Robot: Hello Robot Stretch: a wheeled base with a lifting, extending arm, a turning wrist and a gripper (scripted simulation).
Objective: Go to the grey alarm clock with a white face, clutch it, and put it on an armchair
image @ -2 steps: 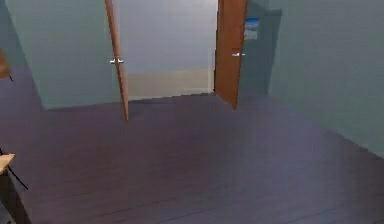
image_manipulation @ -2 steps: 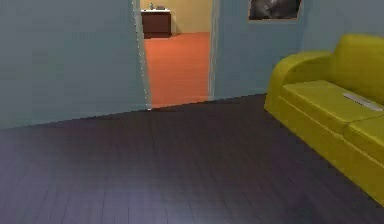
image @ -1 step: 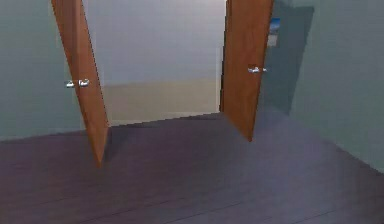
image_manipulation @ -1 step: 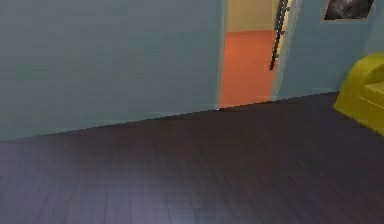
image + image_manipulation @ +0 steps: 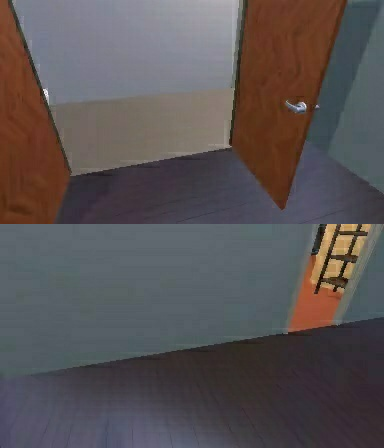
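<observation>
Standing ajar at the forward view's right, a brown wood-grain door (image 5: 280, 90) carried a silver lever handle (image 5: 296, 106); a matching brown door leaf (image 5: 20, 130) lined the left edge; dark purple-grey floor (image 5: 140, 125) lay between them. In the arm side view's upper right, an orange-floored opening (image 5: 310, 312) held a dark ladder-like frame (image 5: 340, 259) (kind unclear). The claw's state, and the grey white-faced alarm clock's place, could not be told.
</observation>
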